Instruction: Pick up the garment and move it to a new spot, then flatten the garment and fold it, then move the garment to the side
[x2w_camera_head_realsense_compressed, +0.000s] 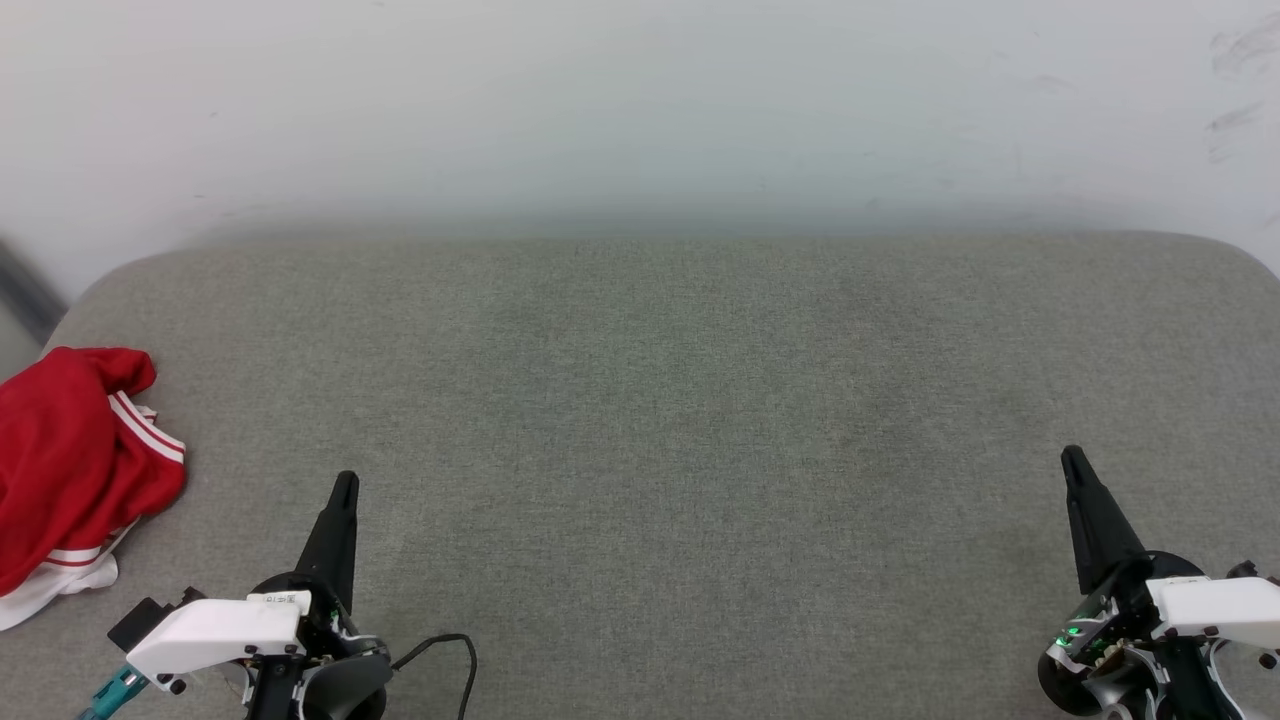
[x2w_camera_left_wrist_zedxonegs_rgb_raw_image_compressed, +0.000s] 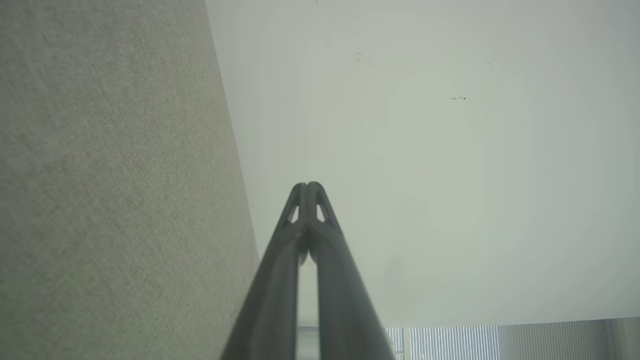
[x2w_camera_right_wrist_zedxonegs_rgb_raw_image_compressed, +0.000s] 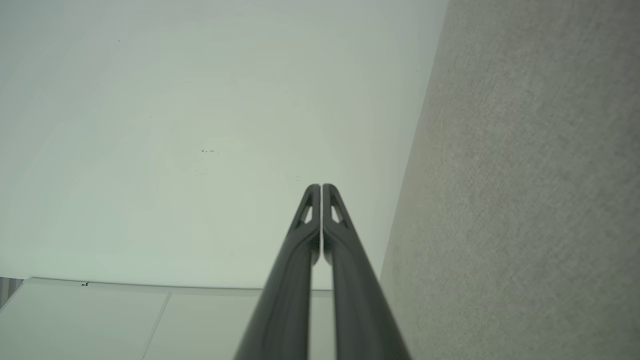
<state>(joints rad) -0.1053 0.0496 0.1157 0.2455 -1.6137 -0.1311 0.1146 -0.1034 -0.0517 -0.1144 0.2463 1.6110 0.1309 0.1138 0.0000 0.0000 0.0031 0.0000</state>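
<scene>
So the garment is lying crumpled at the left edge of the grey fabric pad. The left gripper is over the pad's near-left part, not touching the shirt, and the right gripper over its near-right. Both have fingers pressed together, nothing pinched. There's a white wall behind the pad.

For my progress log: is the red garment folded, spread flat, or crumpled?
Crumpled. The garment lies bunched in an irregular heap on the grey surface, with no neat fold edges.
</scene>
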